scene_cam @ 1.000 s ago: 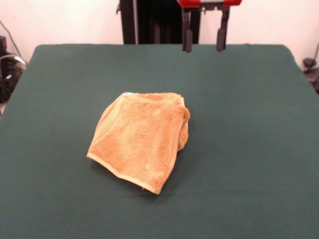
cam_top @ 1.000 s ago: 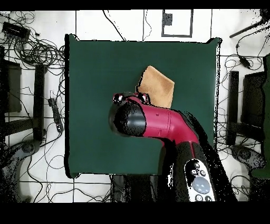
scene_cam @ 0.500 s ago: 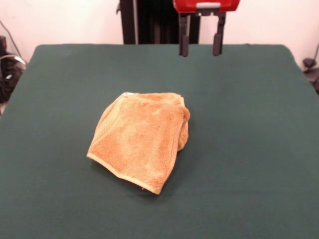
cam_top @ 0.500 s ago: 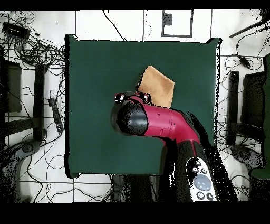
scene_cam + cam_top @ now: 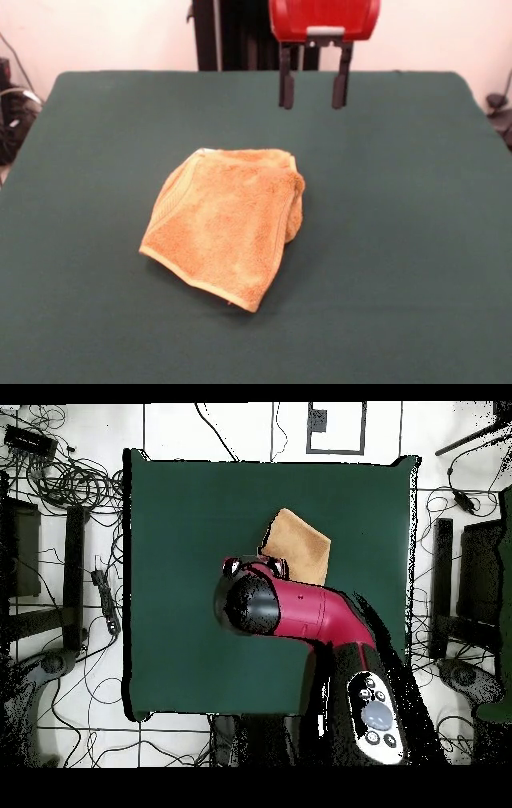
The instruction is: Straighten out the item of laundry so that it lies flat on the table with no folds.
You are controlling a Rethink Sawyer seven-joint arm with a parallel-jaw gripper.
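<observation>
- The towel (image 5: pixel 226 225) is left folded over itself on the bench (image 5: pixel 400 240).
- The end effector (image 5: pixel 313 92) is held spread and empty above it, likely for a grasp.

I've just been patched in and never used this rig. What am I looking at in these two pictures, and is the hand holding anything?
It is a single red and black robot arm working at a table covered in dark green cloth. One picture faces the robot from across the table; the other looks straight down, so the arm covers part of the scene. A golden-orange towel lies on the table, folded over on itself, not flat. The hand hangs above the table beyond the towel, its two fingers apart, holding nothing and not touching the towel.
</observation>
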